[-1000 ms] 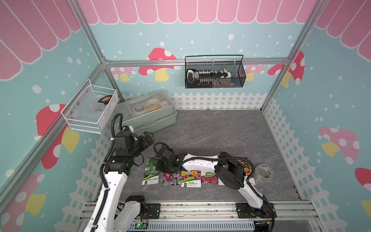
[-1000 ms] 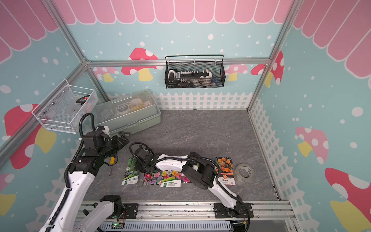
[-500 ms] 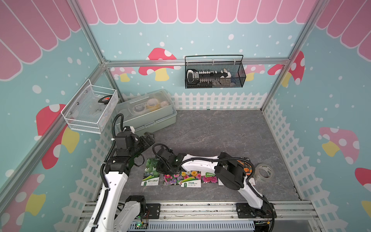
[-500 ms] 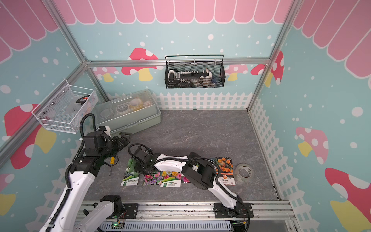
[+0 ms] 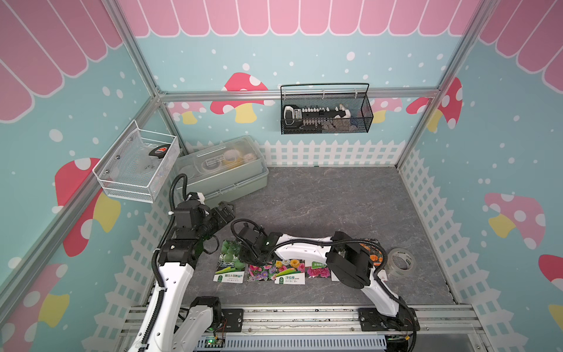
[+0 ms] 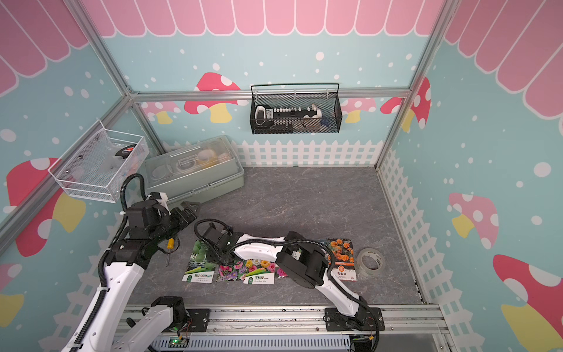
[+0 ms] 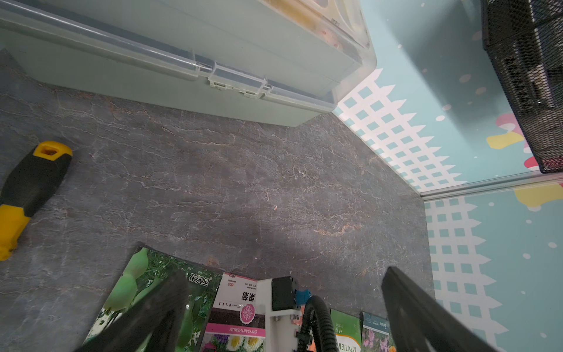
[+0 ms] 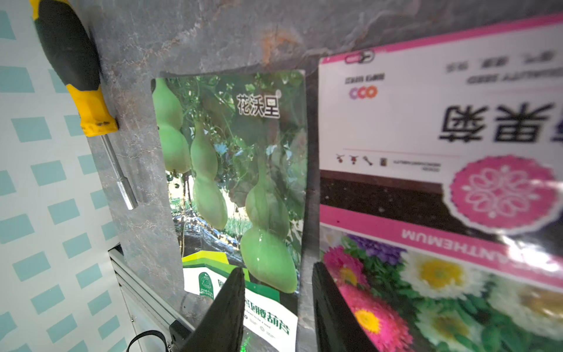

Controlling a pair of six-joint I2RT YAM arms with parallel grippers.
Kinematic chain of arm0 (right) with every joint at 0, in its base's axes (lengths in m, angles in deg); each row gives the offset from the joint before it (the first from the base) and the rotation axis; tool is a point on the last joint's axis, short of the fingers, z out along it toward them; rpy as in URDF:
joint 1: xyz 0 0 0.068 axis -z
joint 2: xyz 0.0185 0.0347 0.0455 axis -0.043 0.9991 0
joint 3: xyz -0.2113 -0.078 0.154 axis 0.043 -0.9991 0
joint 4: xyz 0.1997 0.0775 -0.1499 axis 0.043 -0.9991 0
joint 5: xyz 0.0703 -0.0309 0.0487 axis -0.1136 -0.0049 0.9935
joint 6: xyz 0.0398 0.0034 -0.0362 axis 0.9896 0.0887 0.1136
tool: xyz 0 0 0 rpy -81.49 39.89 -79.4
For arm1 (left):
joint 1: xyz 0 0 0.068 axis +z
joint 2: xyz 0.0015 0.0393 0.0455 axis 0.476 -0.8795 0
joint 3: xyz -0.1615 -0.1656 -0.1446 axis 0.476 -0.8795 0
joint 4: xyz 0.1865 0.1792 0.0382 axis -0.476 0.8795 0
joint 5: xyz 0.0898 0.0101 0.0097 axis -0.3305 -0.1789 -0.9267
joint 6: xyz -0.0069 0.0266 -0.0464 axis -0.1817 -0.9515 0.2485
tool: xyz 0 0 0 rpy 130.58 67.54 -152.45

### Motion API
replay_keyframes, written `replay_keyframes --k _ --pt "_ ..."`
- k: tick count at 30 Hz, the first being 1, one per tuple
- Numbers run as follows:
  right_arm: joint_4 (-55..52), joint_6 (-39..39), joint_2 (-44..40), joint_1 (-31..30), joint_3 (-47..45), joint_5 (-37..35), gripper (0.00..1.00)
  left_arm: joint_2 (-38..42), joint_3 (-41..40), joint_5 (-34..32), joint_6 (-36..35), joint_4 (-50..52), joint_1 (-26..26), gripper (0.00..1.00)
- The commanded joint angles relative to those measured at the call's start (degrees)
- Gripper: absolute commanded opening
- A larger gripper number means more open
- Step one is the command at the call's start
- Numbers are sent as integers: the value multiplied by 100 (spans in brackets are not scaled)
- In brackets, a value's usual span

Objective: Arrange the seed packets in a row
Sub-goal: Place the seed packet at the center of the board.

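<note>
The gourd packet point(image 5: 229, 263) lies flat at the left end of the seed packets point(image 5: 289, 271). Its long axis runs front-to-back, label toward the front edge of the counter point(image 5: 320, 201). The right pincer point(image 8: 278, 268), shut a second ago, now gapes empty above it. The left pincer point(image 7: 285, 272) hangs wide open. The screwdriver point(image 6: 170, 243) lies just left, with bare counter behind.

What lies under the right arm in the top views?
Parts of the chrysanthemum packet, a yellow-and-pink flower packet and a pink flower packet show; their upper parts are covered.
</note>
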Motion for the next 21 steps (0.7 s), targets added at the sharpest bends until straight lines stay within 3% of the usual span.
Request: replay_keyframes --k 1,8,13,21 --pt "-274 -45 -378 -17 -141 -321 38 63 -35 11 -95 -54 -32 99" --pt "-380 -1048 -1661 366 -1030 -1150 42 -223 135 -4 -228 6 -25 99" --pt "-609 -2306 -2956 873 -1612 -1857 43 -441 202 -478 -271 -278 -20 99" --pt "-642 -4559 -4786 2586 -2476 -2222 49 -588 -81 -1284 -909 -1632 -4 99"
